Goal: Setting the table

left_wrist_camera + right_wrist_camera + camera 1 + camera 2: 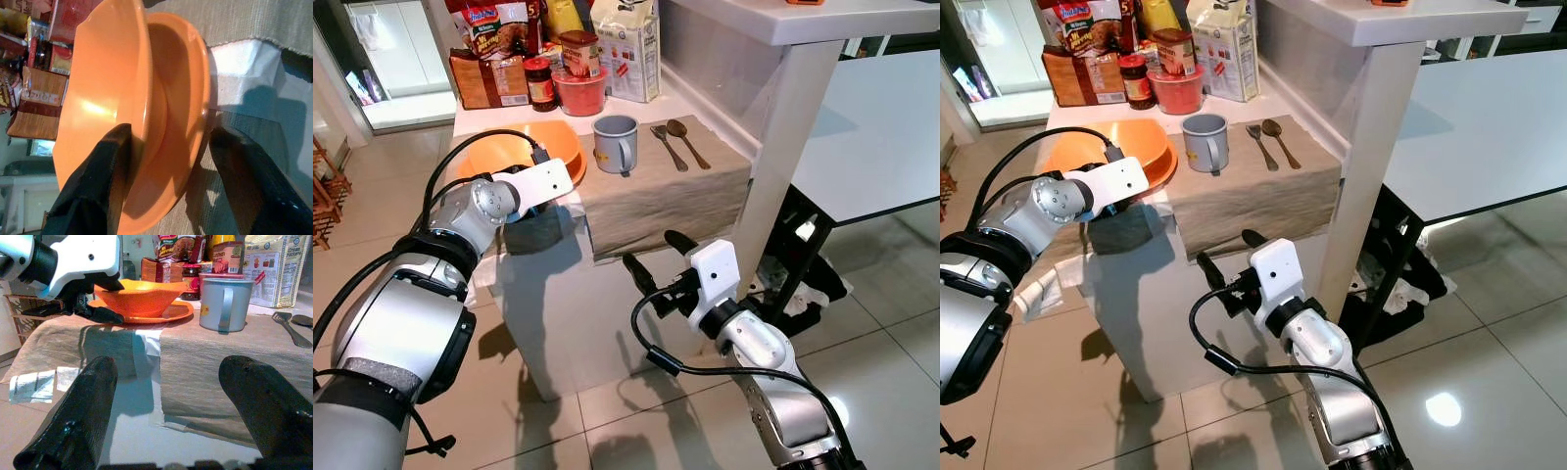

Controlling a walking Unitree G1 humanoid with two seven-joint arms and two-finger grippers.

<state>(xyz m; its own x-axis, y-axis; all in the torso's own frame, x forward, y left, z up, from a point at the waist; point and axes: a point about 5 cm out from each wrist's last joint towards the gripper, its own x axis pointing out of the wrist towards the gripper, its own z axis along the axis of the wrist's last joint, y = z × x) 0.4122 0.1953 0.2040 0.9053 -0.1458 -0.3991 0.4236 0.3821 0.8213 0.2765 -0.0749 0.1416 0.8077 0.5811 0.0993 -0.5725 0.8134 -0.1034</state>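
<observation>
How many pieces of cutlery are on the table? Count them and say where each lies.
2. A fork and a spoon lie side by side on the beige cloth, the fork nearer the grey mug. More could be hidden behind the groceries.

- Both eye views are bright and mostly sharp, lit evenly from above.
- A white spot of glare sits on the glossy floor tiles [1444, 408].
- The left arm [431, 284] throws a dark shadow down the white side of the counter [558, 323].
- In the left wrist view the orange bowl [107, 98] carries a soft highlight, and the black fingers [93, 196] close to the lens are blurred.
- In the right wrist view the near fingers [73, 426] are out of focus, while the grey mug [222, 303] is fairly crisp.
</observation>
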